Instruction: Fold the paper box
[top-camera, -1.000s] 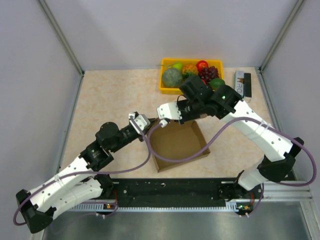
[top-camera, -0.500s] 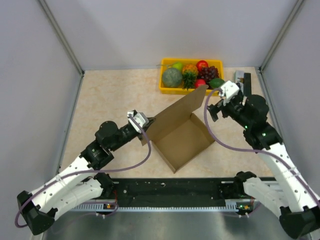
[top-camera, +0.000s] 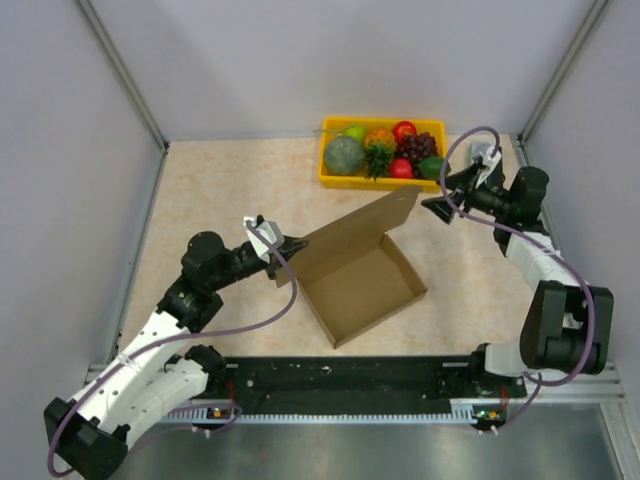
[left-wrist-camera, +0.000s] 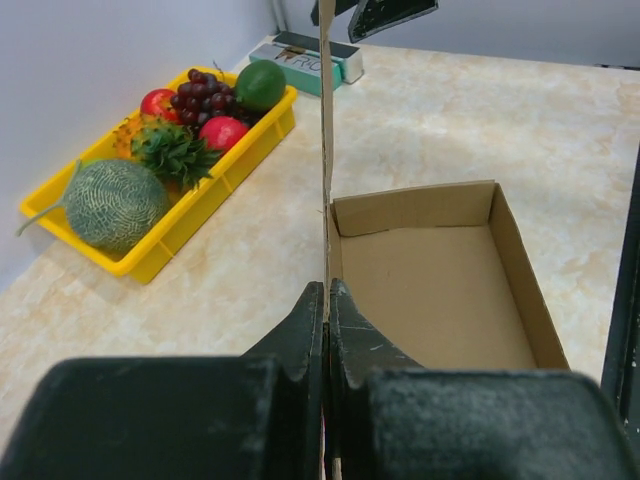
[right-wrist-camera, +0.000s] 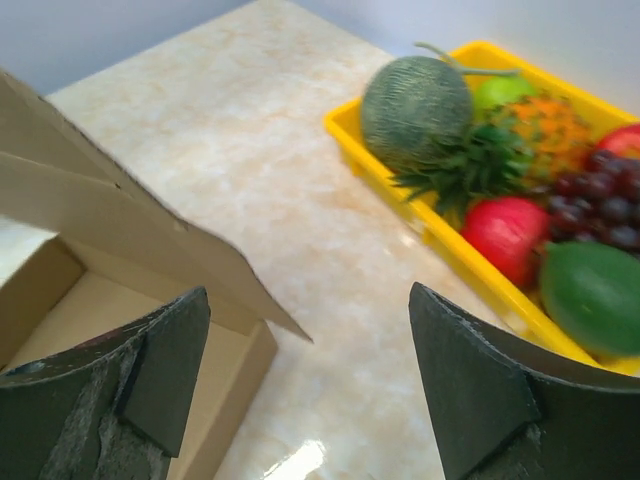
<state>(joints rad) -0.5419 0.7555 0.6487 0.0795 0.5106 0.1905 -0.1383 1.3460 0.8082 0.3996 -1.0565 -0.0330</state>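
Note:
The brown paper box (top-camera: 365, 285) lies open on the table, its lid flap (top-camera: 355, 228) standing upright along the far side. My left gripper (top-camera: 288, 246) is shut on the left end of that flap; in the left wrist view the fingers (left-wrist-camera: 327, 292) pinch the flap's thin edge, with the box tray (left-wrist-camera: 430, 290) to their right. My right gripper (top-camera: 441, 206) hangs open just past the flap's right end, touching nothing. In the right wrist view the flap's corner (right-wrist-camera: 150, 235) points between the wide-apart fingertips (right-wrist-camera: 308, 300).
A yellow tray (top-camera: 326, 152) of fruit stands at the back, close behind the flap (left-wrist-camera: 200, 215) (right-wrist-camera: 400, 205). A small printed carton (top-camera: 487, 165) lies at the back right (left-wrist-camera: 310, 65). Grey walls close in the table on three sides.
My right gripper let go of the flap, opened and drew back to the right. My left gripper closed on the flap's left end, and the box turned slightly.

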